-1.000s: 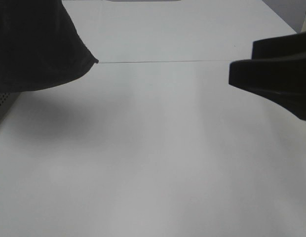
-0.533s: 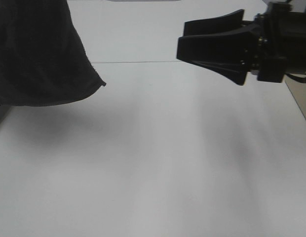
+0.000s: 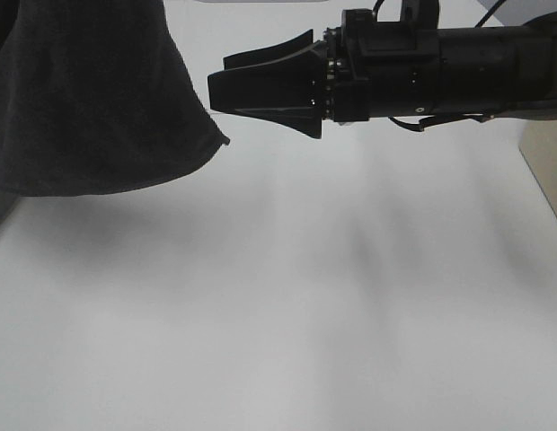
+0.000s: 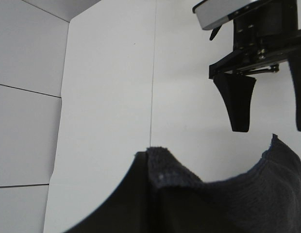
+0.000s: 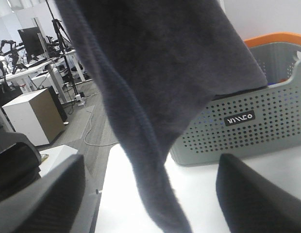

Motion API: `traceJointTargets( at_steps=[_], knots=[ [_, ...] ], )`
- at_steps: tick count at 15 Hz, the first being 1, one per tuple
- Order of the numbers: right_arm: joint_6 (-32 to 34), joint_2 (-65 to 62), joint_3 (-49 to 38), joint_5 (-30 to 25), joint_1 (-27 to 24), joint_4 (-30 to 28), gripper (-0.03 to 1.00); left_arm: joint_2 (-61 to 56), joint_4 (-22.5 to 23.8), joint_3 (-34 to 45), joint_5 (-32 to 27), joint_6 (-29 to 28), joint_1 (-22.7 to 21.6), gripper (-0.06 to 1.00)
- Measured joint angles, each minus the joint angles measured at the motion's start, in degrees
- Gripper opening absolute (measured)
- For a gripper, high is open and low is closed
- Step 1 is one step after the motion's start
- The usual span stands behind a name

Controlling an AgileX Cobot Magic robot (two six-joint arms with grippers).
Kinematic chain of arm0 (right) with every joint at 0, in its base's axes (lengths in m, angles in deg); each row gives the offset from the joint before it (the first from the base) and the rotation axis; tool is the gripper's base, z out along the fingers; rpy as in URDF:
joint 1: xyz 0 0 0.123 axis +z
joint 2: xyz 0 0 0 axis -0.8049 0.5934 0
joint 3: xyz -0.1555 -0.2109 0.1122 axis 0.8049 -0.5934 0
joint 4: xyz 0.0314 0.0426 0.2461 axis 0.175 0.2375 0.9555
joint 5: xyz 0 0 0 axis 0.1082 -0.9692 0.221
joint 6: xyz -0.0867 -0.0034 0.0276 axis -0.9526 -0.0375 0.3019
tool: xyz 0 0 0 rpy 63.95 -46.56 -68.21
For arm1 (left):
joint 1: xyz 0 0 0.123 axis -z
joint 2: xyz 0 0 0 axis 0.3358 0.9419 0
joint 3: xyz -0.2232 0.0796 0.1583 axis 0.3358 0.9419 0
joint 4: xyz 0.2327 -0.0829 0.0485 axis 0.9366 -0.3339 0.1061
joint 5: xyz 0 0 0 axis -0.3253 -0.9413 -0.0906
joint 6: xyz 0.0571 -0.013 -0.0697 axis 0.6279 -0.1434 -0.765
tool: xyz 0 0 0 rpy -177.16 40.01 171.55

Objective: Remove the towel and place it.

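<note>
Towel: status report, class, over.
Left gripper shut on towel, out of frame above. Right gripper open, close to towel's hanging corner. Nothing between.

Bright even light; soft diffuse shadows on white tabletop [image 3: 278, 314]; towel [image 3: 90, 99] near black, texture lost; right wrist foreground blurred

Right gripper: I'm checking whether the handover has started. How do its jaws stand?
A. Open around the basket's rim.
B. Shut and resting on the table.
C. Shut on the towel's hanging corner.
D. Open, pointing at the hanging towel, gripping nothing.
D: in the exterior high view the right gripper has its jaws spread just short of the towel, and the right wrist view shows the cloth hanging ahead of them, unclamped.
</note>
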Motion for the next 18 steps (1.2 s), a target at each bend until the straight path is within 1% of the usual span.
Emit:
traceJointTargets(
  at_steps=[2,5,7,10,11,13,14,15,18],
  knots=[
    [2.18,2.41,2.69,0.23,0.46,-2.29,0.73,0.00,-0.17,0.00,0.52,0.17,0.00,0.00],
    [3.50,3.61,3.84,0.17,5.16,-6.19,0.73,0.00,-0.40,0.00,2.46,0.86,0.00,0.00],
    [3.72,3.78,3.84,-0.06,6.70,-6.36,0.73,0.23,-0.29,0.00,2.81,0.86,0.00,0.00],
    [4.01,3.78,3.84,-0.23,6.76,-6.76,0.72,1.49,0.97,0.00,2.86,0.86,0.00,0.00],
    [4.01,3.78,3.84,-0.23,6.76,-7.28,0.71,1.60,1.26,0.00,2.86,0.86,0.00,0.00],
    [4.18,3.78,3.84,-0.23,6.76,-7.62,0.64,1.60,1.43,0.00,2.64,0.86,0.00,0.00],
    [4.18,3.78,3.84,-0.23,6.76,-7.62,0.58,1.60,1.43,0.00,2.06,0.86,0.00,0.00],
    [4.18,3.78,3.84,0.11,6.76,-7.39,0.46,1.72,1.43,0.00,1.38,0.80,0.00,0.00],
    [4.24,3.78,3.84,1.03,6.76,-6.53,0.27,2.29,0.69,0.00,0.97,0.74,0.00,0.00]
  ],
)
